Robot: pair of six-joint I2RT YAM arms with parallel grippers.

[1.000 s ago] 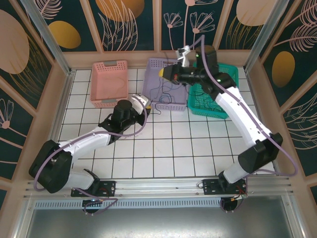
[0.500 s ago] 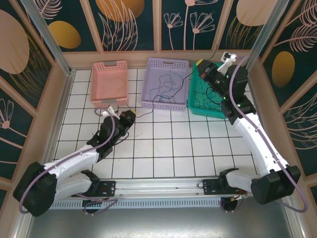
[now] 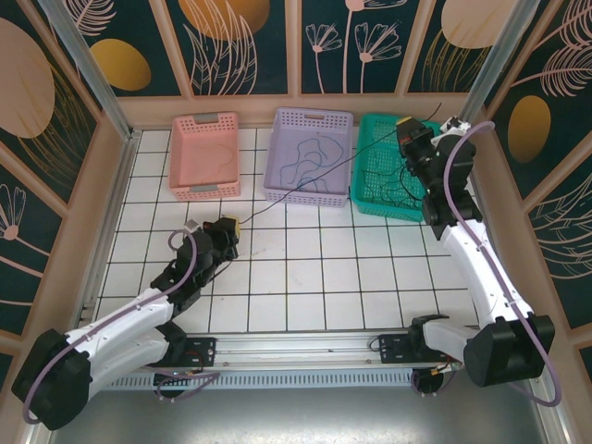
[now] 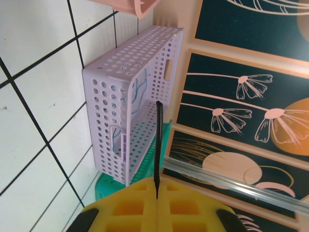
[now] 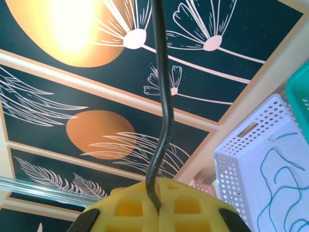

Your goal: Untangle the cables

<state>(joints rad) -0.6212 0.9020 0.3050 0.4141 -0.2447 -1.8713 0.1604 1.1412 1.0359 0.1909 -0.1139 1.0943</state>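
We see the left gripper (image 3: 229,228) low over the white-tiled table (image 3: 324,268), just in front of the pink basket (image 3: 203,153), its yellow pads (image 4: 145,208) clamped on one end of the black cable (image 3: 324,176). The right gripper (image 3: 410,129) sits above the far rim of the green basket (image 3: 370,199), pinching the other end. The cable runs taut btwn them, crossing the front corner of the purple basket (image 3: 314,113). A blue cable (image 3: 310,157) lies looped inside that purple basket, apart from the black one. Thin dark strands lie in the green basket; we can't tell what they connect to.
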